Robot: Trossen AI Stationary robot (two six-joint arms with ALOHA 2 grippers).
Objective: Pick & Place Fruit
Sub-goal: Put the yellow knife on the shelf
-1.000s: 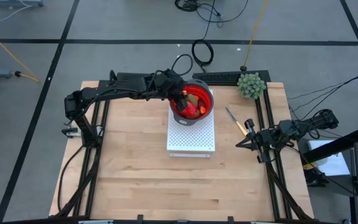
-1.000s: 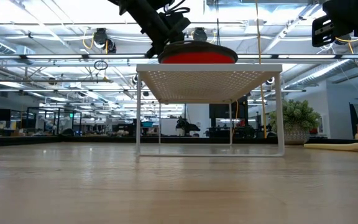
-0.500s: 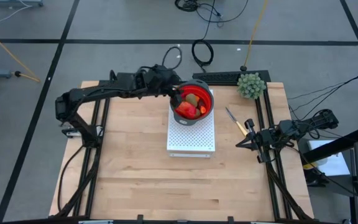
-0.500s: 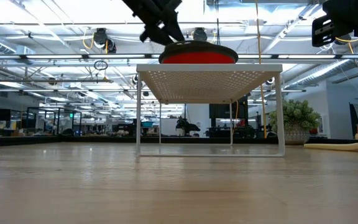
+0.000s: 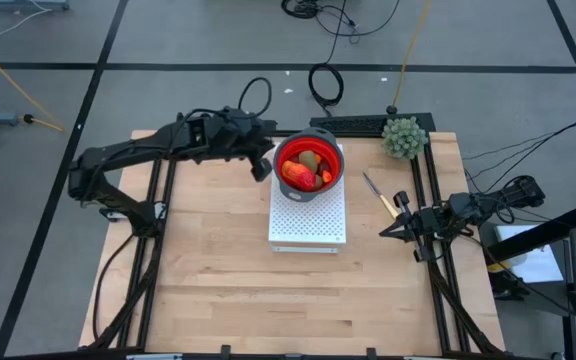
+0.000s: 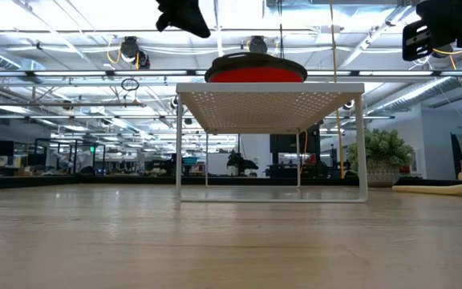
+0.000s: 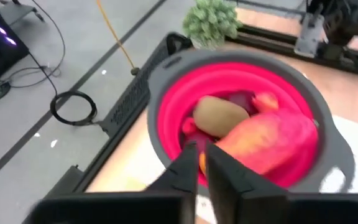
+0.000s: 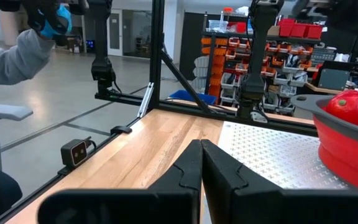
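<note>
A red bowl with a grey rim [image 5: 309,165] stands on a white perforated rack [image 5: 308,215] at the table's far middle. The fruit lies in it: a brown-green oval [image 7: 219,115], a larger red-orange oblong [image 7: 269,140] and small red and orange pieces [image 7: 265,99]. My left gripper [image 5: 264,167] hangs shut and empty just left of the bowl's rim, above the table; it also shows in the low view [image 6: 184,14]. My right gripper [image 5: 386,231] is shut and empty at the table's right side, pointing toward the rack.
A yellow-handled knife [image 5: 378,195] lies on the table right of the rack. A green spiky ball plant [image 5: 404,137] stands at the far right corner. Black frame rails run along both table sides. A person's grey sleeve and blue glove [image 8: 39,28] show beyond the table.
My left gripper has drawn back from over the bowl toward the table's left edge and has risen. The bowl and the fruit in it have stayed in place.
</note>
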